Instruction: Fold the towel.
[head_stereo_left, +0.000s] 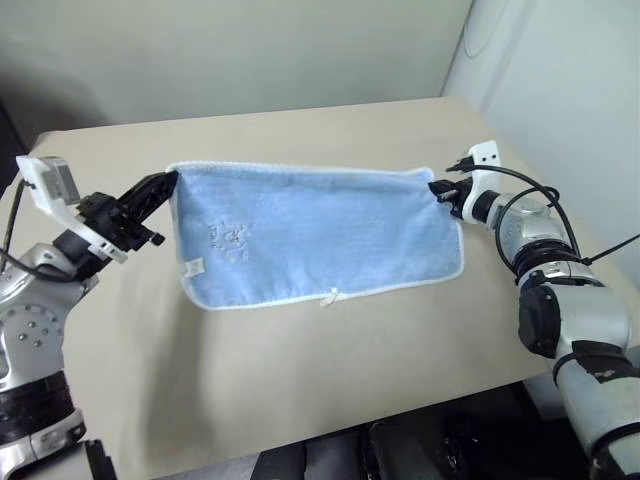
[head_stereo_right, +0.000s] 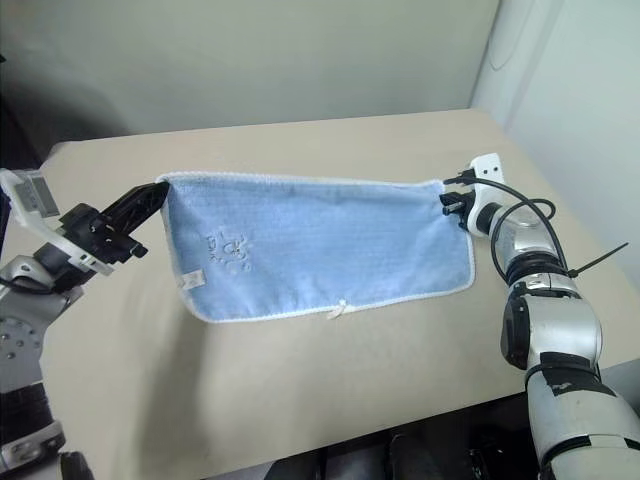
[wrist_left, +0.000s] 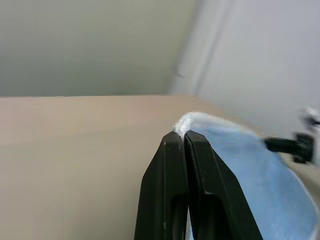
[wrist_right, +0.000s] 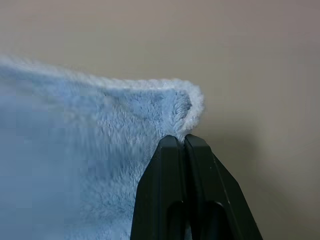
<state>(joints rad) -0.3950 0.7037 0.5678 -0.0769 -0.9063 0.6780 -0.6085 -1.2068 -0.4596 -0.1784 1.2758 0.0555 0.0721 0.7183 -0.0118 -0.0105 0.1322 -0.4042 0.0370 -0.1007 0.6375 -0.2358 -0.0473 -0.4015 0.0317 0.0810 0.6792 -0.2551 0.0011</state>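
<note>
Jaws of the left gripper and right gripper each pinch a far corner of the light blue terry towel with white stitched edging, lifting that edge while the near edge drapes on the beige desk. Next, probably, carry those corners toward the near edge evenly.

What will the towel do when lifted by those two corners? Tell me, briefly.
Probably floppy: the towel, pinched by the left gripper and right gripper, already droops to the table between them. Likely light, since two thin corner pinches carry it. Its fluffy pile should resist slipping.
</note>
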